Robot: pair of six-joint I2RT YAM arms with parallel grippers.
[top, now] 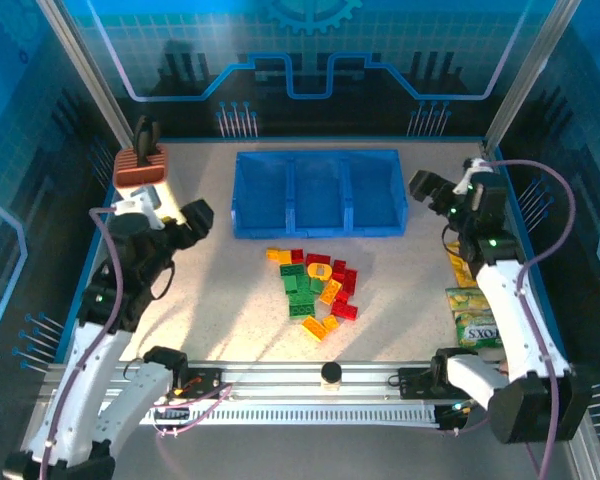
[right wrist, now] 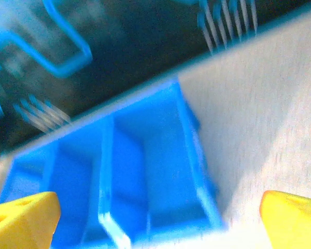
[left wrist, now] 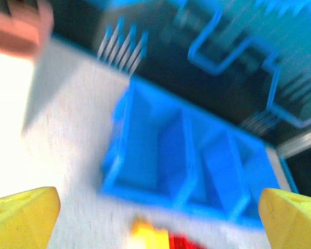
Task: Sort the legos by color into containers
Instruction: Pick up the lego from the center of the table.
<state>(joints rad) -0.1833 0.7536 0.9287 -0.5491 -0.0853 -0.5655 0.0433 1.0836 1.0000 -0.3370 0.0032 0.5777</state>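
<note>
- Containers (top: 318, 190): one bright blue tray of three compartments joined in a row, at 12 o'clock on the speckled table (top: 210, 290), long side running from 9 to 3 o'clock. The left wrist view (left wrist: 160, 155) and the right wrist view (right wrist: 145, 171) both show it, blurred.
- Knife block (top: 142, 165): white and brown, at 10 o'clock on the table, well apart from the tray.
- Snack bag (top: 472, 315): yellow and crinkled, at 4 o'clock by the table edge, beside the right arm.
- Left gripper (top: 195, 215): above the table at 9 o'clock of the tray and near its end wall. In its wrist view (left wrist: 155, 215) the yellow fingertips sit at opposite edges, so it is spread wide, holding nothing.
- Right gripper (top: 428, 188): at 3 o'clock of the tray, just beside its end wall. It is likewise spread wide (right wrist: 155, 218), holding nothing.
- Legos (top: 315, 285): red, green and yellow-orange bricks in one loose pile on the table near its centre, at 6 o'clock of the tray and close to its near wall. The left wrist view shows a yellow and red blur of them (left wrist: 145, 233).
</note>
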